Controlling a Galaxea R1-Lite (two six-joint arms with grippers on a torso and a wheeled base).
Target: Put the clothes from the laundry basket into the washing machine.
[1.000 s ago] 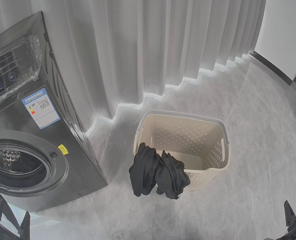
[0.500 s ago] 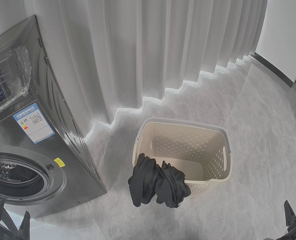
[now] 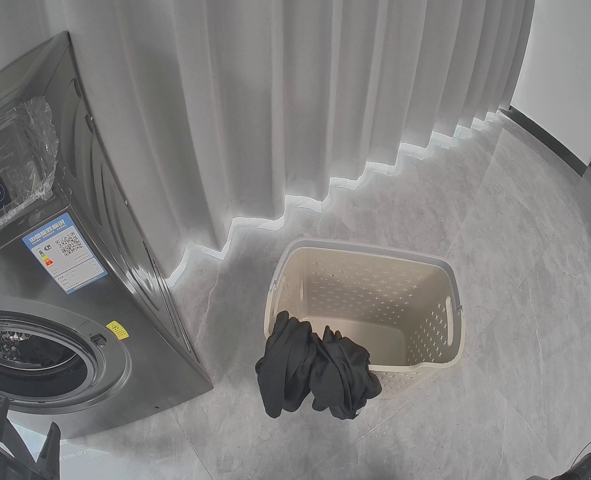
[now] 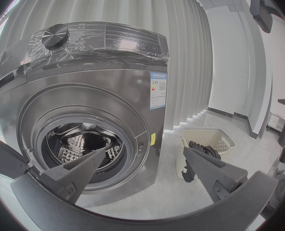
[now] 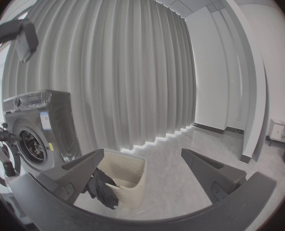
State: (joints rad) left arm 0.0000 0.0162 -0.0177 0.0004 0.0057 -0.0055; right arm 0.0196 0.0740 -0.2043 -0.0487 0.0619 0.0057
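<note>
Both spread: left hand (image 4: 143,150) and right hand (image 5: 142,151), well apart from clothes (image 3: 315,368) draped over basket (image 3: 369,251) rim.

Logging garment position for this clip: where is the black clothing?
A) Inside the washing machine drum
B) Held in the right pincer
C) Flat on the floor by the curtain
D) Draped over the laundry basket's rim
D: the black clothing hangs over the rim of the laundry basket, spilling down its outer side.
</note>
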